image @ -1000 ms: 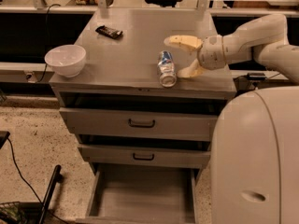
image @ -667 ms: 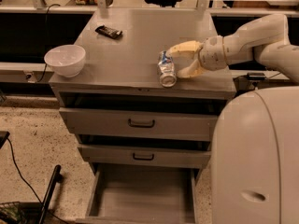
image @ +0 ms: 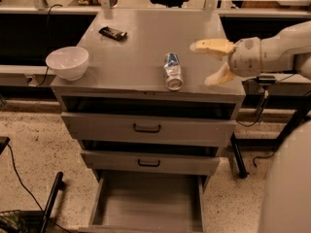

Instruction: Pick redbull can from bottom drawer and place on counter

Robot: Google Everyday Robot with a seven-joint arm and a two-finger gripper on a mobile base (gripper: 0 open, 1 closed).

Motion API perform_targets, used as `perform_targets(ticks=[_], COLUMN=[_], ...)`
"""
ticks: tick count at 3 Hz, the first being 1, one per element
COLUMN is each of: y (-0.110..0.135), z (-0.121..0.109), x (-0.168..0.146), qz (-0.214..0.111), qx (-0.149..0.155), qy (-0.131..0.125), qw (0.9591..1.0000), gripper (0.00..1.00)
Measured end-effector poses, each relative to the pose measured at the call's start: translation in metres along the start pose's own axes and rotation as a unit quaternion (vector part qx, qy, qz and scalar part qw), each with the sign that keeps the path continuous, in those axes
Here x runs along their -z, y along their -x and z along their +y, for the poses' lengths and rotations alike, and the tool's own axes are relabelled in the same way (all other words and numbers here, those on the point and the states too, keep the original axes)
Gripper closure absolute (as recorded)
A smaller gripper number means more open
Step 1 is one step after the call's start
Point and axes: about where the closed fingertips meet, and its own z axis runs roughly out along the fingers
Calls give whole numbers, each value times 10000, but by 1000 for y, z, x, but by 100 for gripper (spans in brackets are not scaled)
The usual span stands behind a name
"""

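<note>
The redbull can [image: 172,71] lies on its side on the counter [image: 141,57], near the front edge, with a silver end facing the camera. My gripper [image: 208,62] is to the right of the can, apart from it, with its two yellowish fingers spread open and nothing between them. The bottom drawer [image: 148,205] is pulled out and shows a plain grey inside.
A white bowl [image: 67,62] stands at the counter's front left corner. A dark snack bar [image: 112,33] lies at the back left. The two upper drawers with black handles [image: 146,128] are slightly ajar. My white robot body [image: 286,188] fills the lower right.
My gripper has drawn back to the right, away from the can, and its fingers are about as wide open as before. The can stays lying on the counter.
</note>
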Motion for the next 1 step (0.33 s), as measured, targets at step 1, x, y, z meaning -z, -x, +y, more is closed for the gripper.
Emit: perform_targets(ticks=[1], y=[12], z=[-8], x=[40], qz=[412], qx=[133], qy=[-198], qw=[9989], gripper=[0])
